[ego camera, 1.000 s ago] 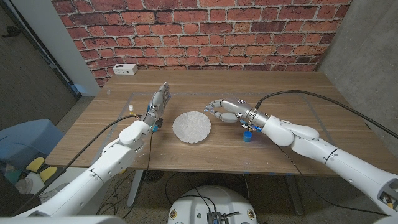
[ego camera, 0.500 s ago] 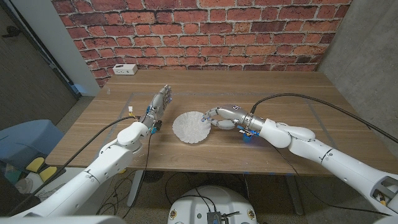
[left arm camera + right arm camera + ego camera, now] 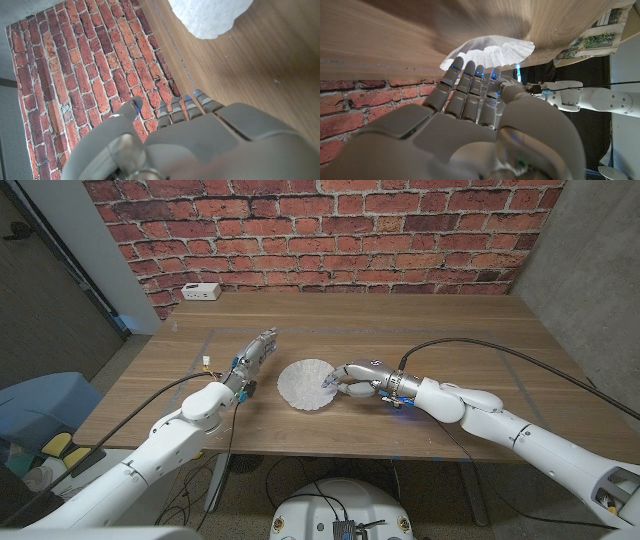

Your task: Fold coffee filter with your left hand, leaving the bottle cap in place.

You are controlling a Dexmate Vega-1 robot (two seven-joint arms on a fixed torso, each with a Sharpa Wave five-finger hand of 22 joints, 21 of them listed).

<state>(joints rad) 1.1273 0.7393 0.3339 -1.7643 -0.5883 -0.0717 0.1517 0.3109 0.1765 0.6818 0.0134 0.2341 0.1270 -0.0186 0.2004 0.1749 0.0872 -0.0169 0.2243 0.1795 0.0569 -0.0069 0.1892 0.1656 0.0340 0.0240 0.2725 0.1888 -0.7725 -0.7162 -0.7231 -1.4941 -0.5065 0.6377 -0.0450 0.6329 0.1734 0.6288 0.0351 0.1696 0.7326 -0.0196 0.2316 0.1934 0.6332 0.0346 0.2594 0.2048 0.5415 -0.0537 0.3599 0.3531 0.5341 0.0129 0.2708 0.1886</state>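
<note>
Head view: the wooden bench (image 3: 480, 340) stands before a brick wall (image 3: 320, 230), and the white coffee filter (image 3: 306, 383) lies near its middle. The right hand (image 3: 352, 375) reaches the filter's right edge, its fingers (image 3: 457, 75) extended and touching the rim, grasping nothing that I can tell. The left hand (image 3: 255, 352) is just left of the filter, apart from it, fingers (image 3: 172, 107) straight and released. A small white box (image 3: 201, 291) sits far behind the filter by the wall. A blue bottle cap (image 3: 399, 402) peeks beside the right wrist.

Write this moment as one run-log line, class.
left hand: open, beside coffee filter, apart | right hand: fingers at filter's edge, grip unclear | filter: unfolded | bottle cap: mostly hidden behind right arm
</note>
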